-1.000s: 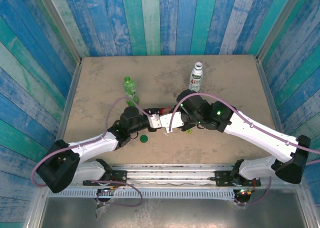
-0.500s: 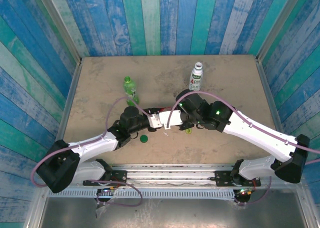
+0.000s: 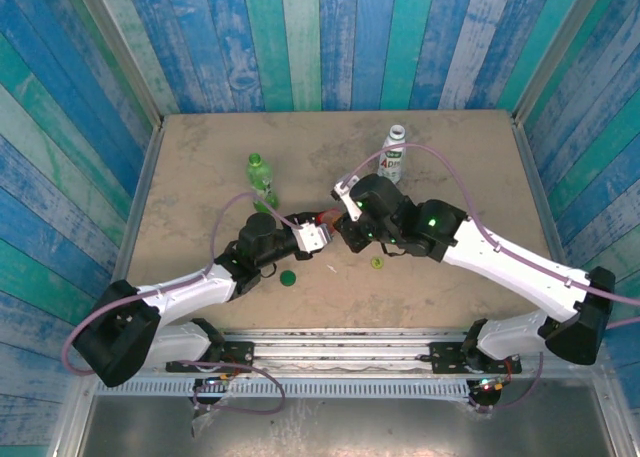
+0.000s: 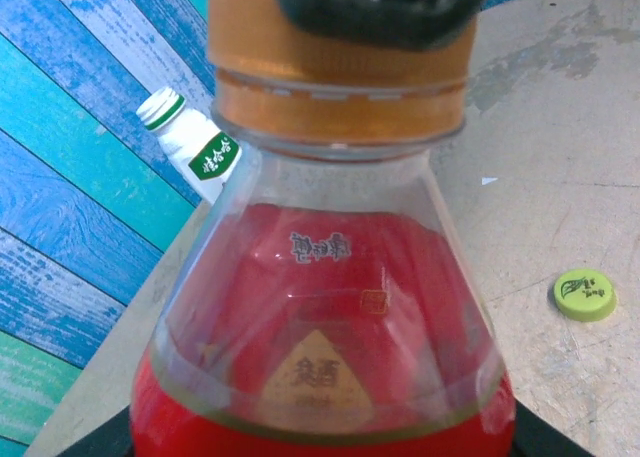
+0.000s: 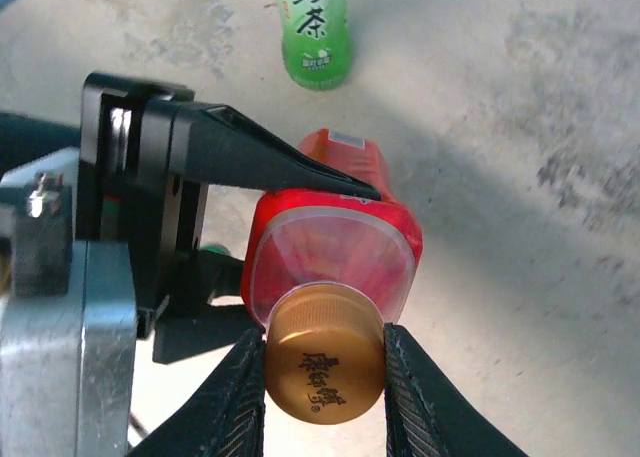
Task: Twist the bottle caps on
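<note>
My left gripper is shut on the red bottle, holding it tilted above the table. The orange cap sits on the bottle's neck, with my right gripper shut on it, one finger pressed to each side. In the top view the two grippers meet at mid-table around the red bottle. The clear green bottle stands uncapped at the back left. At the back right stands the white bottle. The dark green cap and the yellow-green cap lie loose on the table.
The tan table is walled by blue and green painted planks. The green bottle stands just beyond the held red one. The white bottle and yellow-green cap lie to the right of it.
My right gripper has barely moved but has turned at the wrist while on the cap. The left gripper and the red bottle shifted slightly toward the back.
</note>
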